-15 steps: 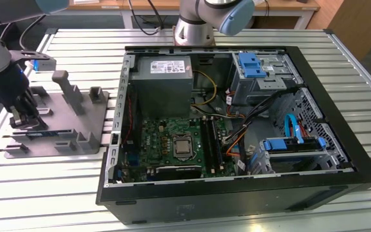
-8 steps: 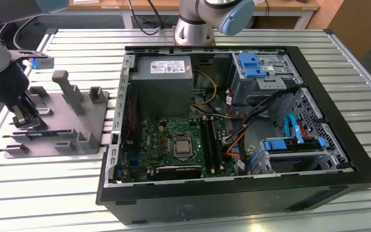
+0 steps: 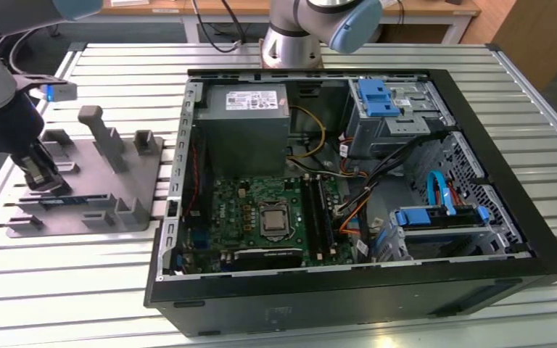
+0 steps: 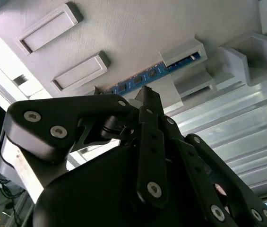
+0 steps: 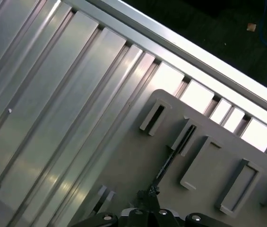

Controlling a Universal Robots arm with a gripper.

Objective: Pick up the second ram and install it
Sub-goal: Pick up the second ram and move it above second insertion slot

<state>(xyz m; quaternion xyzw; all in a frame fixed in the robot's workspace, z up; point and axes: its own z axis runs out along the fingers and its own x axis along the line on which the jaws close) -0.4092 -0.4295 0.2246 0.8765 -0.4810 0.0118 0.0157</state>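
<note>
Just beneath pincer (image 4: 147, 94), ram (image 4: 145, 78) in fixture (image 4: 124, 28).

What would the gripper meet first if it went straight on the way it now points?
Most likely the second ram, seated in the grey fixture just beyond the gripper, though depth is unclear.

Bright, even light from above washes the slatted metal table (image 3: 356, 58), the computer case (image 3: 356, 308) dimmer inside — in the first wrist view the table's slats glare white, while the gripper (image 4: 147, 97) shows near-black in the second wrist view.
</note>
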